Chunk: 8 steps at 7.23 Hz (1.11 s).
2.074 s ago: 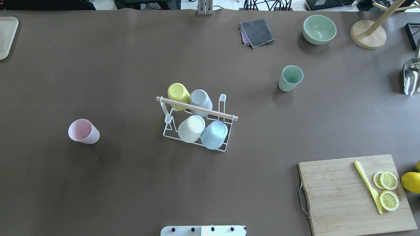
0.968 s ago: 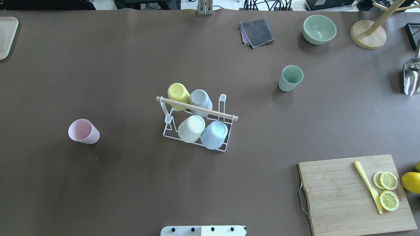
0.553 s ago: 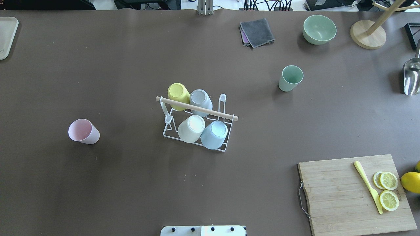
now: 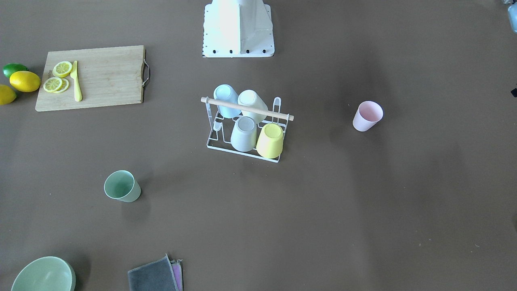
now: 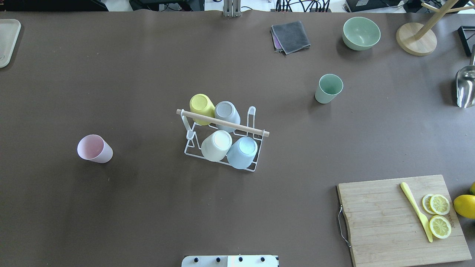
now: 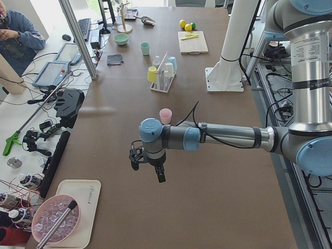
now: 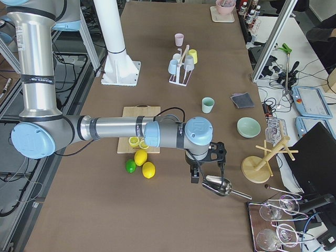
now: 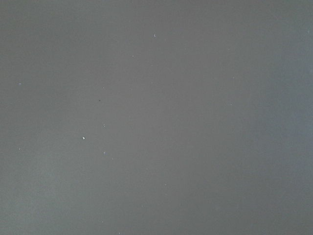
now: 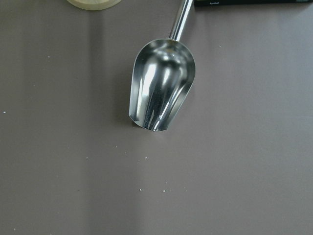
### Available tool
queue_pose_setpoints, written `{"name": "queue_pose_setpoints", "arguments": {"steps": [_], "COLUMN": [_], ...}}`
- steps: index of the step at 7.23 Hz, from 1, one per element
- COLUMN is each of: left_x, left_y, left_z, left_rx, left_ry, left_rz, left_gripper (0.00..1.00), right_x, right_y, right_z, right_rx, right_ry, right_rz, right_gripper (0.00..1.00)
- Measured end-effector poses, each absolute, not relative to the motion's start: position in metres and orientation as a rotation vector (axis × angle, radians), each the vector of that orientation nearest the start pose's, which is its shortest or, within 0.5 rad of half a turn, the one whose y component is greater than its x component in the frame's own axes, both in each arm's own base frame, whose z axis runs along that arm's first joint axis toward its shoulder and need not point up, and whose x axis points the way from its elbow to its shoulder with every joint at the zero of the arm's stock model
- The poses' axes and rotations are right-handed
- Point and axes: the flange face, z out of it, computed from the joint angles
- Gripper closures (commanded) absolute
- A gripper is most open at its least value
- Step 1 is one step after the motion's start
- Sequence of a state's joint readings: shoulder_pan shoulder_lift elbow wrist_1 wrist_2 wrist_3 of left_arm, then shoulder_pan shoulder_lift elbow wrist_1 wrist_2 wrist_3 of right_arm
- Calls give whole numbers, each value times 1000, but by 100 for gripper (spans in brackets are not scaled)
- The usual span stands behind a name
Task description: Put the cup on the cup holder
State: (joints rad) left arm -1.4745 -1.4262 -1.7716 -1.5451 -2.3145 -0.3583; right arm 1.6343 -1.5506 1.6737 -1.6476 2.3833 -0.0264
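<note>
The white wire cup holder (image 5: 222, 123) with a wooden rod handle stands mid-table and also shows in the front view (image 4: 246, 109). Yellow, grey, cream and blue cups sit upside down on it. A pink cup (image 5: 94, 149) stands upright to its left and a green cup (image 5: 328, 89) upright to its far right. My left gripper (image 6: 150, 168) shows only in the exterior left view, over bare table well short of the pink cup (image 6: 165, 115). My right gripper (image 7: 206, 170) shows only in the exterior right view, over a metal scoop. I cannot tell whether either is open or shut.
A metal scoop (image 9: 161, 93) lies under the right wrist. A cutting board (image 5: 400, 218) with lemon slices and a yellow knife sits front right. A green bowl (image 5: 361, 33), a grey cloth (image 5: 290, 36) and a wooden stand (image 5: 415, 39) lie at the back.
</note>
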Motion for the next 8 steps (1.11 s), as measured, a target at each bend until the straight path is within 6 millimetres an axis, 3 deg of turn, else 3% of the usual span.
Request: {"name": "queue_pose_setpoints", "arguments": {"steps": [3,6,8], "left_x": [-23,-22,-2], "left_y": [-442,-489,-514], "left_z": [626,596,574], "left_rx": [-127,-99,-151], "left_ry": [731,602,534], "left_rz": [-230,-220,-195], "left_gripper": [1,1,1], "right_x": [-4,-97,-161], "right_y": [-505,-520,-536], "right_z": [518,434,393], "right_rx": [108,152,177], "right_ry": [-817,-792,-768], "right_rz": [-97,-161,-216], "right_gripper": [0,0,0]}}
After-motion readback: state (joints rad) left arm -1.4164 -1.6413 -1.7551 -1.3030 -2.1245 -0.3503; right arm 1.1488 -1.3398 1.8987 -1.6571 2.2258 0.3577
